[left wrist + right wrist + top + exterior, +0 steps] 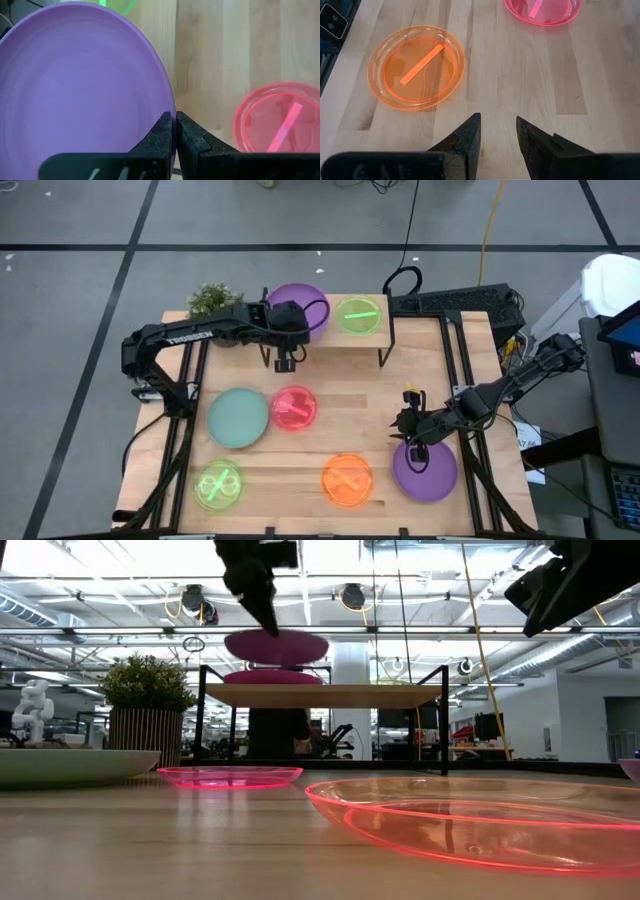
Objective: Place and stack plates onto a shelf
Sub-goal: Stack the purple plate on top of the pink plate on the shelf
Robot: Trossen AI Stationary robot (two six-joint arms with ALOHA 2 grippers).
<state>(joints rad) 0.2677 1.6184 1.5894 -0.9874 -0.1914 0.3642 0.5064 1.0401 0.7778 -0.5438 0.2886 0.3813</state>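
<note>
Purple round plate (80,95) pinched, pale-wood shelf (385,335)

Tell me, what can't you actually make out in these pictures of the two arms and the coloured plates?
- High view: the left gripper covers part of the round purple plastic plate it holds above the small light-wood shelf; anything beneath is hidden.
- Low view: a magenta plate lies on the shelf under the held one; more below cannot be told.
- Right wrist view: the open right gripper hovers, empty; the translucent pink plate is cut by the edge.
</note>
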